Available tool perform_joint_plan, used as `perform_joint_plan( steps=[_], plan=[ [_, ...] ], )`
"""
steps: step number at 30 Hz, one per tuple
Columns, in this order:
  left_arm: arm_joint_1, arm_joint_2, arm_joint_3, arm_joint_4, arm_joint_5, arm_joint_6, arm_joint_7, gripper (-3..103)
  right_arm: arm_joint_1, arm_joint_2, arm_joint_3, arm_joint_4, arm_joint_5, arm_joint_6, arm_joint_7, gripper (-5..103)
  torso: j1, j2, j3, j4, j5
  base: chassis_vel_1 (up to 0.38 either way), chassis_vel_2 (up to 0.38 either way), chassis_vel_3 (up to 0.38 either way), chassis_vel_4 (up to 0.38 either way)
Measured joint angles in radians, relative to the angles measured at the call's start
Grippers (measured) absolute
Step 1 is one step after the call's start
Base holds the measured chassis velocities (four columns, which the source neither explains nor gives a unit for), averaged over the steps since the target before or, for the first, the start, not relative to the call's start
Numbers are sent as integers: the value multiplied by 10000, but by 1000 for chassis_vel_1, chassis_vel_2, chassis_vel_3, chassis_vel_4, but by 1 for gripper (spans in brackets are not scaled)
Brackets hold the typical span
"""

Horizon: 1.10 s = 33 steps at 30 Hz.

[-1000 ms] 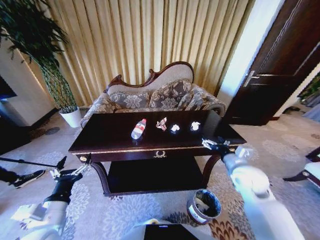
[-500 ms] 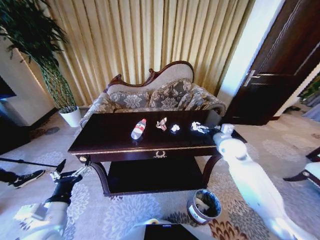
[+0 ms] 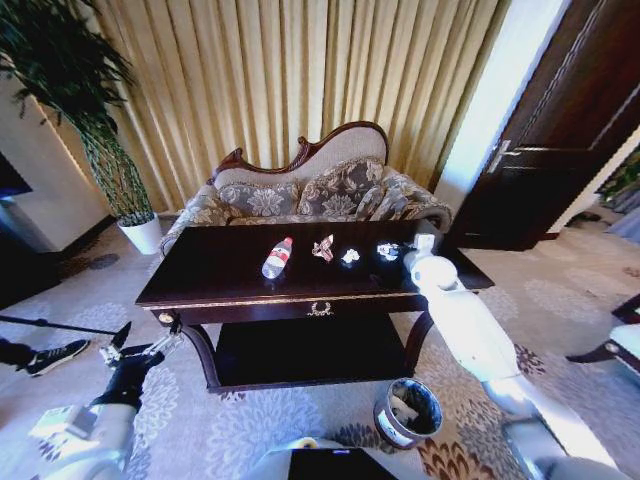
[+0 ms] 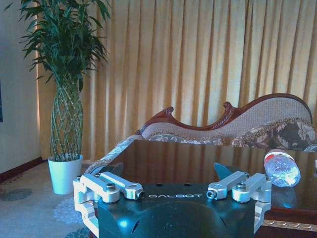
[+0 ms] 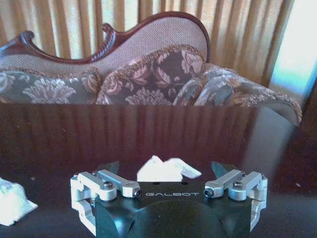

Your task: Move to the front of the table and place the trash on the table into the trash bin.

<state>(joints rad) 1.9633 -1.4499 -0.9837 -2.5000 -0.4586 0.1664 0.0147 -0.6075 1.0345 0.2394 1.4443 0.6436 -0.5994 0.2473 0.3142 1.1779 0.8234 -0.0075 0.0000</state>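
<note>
The large rectangular dark mahogany surface (image 3: 230, 275) with gold edge trim is seen in front of a floral-upholstered carved-back sofa (image 3: 320, 190). The white right arm is stretched forward over the surface's right end, and its right pincer (image 5: 165, 171) is held wide, with a crumpled white paper scrap (image 5: 166, 170) lying between its fingers on the dark top. The left arm is held low beside the surface's left front corner, its left pincer (image 4: 168, 173) likewise spread wide and empty. A small round dark trash bin (image 3: 408, 411) with a silvery rim is set on the carpet by the right front leg. A clear plastic bottle (image 3: 277, 257) with a red cap is laid on its side at mid-surface, with a pinkish-brown wrapper scrap (image 3: 323, 247) and a small white paper ball (image 3: 349, 256) to its right.
</note>
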Motion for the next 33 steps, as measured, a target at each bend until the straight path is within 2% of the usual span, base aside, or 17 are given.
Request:
perform_joint_plan(
  steps=[9, 10, 13, 18, 22, 24, 28, 29, 32, 33],
  plan=[
    [-39, 62, 15, 0, -7, 2, 1, 100, -181, 44, 261, -197, -224, -9, 9, 100, -1, 1, 0, -1, 0, 0, 0, 0, 0],
    [-53, 62, 25, 0, -7, 2, 1, 100, -230, 41, 275, -185, -225, -9, -1, 102, -1, 1, 0, -1, 0, 0, 0, 0, 0],
    [-64, 62, 31, 0, -7, 1, 1, 100, -337, 31, 286, -99, -226, -7, -14, 88, -1, 1, 0, 0, -1, 0, 0, 0, 0],
    [-57, 63, 22, 0, -5, -4, 1, 100, -361, 55, 293, -70, -228, 15, -16, 78, -1, 1, -1, 1, 0, 0, 0, 0, 0],
    [-62, 77, 21, 0, -3, -17, 1, 100, -363, 86, 318, -44, -245, 34, -17, 56, -1, 1, 0, 1, 0, 0, 0, 0, 0],
    [-65, 84, 22, 0, -1, -20, 2, 100, -363, 86, 323, -35, -247, 37, -17, 56, -1, 1, 0, 1, 0, 0, 0, 0, 0],
    [-70, 90, 51, 0, 6, -23, 15, 100, -375, 55, 395, 74, -253, 59, -19, 34, -1, 1, 0, 0, 0, 0, 0, 0, 0],
    [-70, 90, 51, 0, 6, -23, 15, 100, -375, 55, 395, 74, -253, 59, -19, 34, -1, 1, 0, 0, 0, 0, 0, 0, 0],
    [-73, 93, 63, 0, 10, -24, 29, 100, -418, 20, 468, 239, -243, 71, -25, 18, -1, 1, -1, 0, 0, 0, 0, 0, 0],
    [-74, 93, 66, 0, 12, -26, 34, 100, -439, 5, 491, 303, -231, 91, -29, 18, -1, 2, 0, 0, 0, 0, 0, 0, 0]
  ],
)
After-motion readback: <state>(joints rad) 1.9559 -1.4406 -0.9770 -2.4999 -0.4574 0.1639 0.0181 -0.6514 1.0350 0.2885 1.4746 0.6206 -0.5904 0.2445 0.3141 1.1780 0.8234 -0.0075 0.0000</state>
